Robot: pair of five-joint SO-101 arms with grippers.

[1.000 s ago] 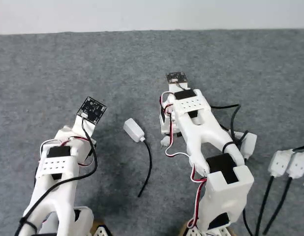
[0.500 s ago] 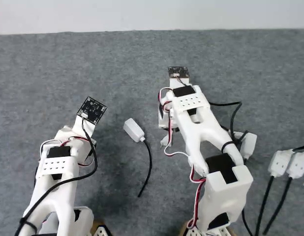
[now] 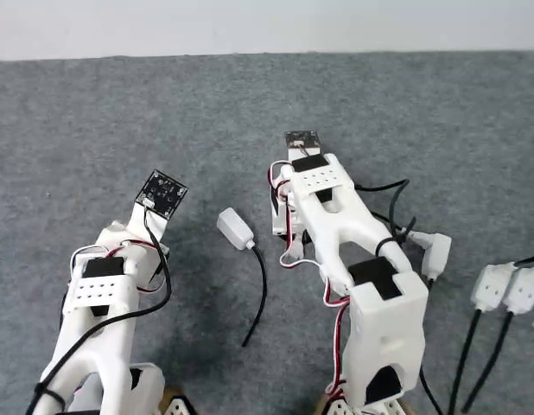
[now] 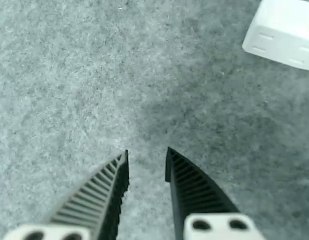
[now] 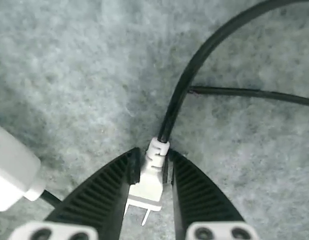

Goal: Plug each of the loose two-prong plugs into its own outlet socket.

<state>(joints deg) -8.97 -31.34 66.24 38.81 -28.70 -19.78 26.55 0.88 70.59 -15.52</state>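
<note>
My right gripper [image 5: 153, 155] is shut on a small white two-prong plug [image 5: 147, 187], held low over the grey carpet with its prongs pointing back toward the wrist. The plug's black cable [image 5: 194, 75] runs away across the carpet. A white outlet socket [image 5: 9, 180] lies close beside the plug, and it also lies between the two arms [image 3: 235, 227]. My left gripper [image 4: 146, 151] is slightly open with nothing between its fingers, and a corner of the white socket [image 4: 282, 32] lies a short way ahead of it.
Another white outlet socket [image 3: 435, 253] lies just right of the right arm [image 3: 323, 199]. Three more white outlet sockets [image 3: 492, 285] [image 3: 522, 290] sit at the right edge. The socket's black cable [image 3: 260, 298] trails toward the front. The left arm [image 3: 98, 294] stands at the lower left.
The right arm has swung left, toward the white socket, uncovering the other socket on its right. The left arm and the socket have not moved.
</note>
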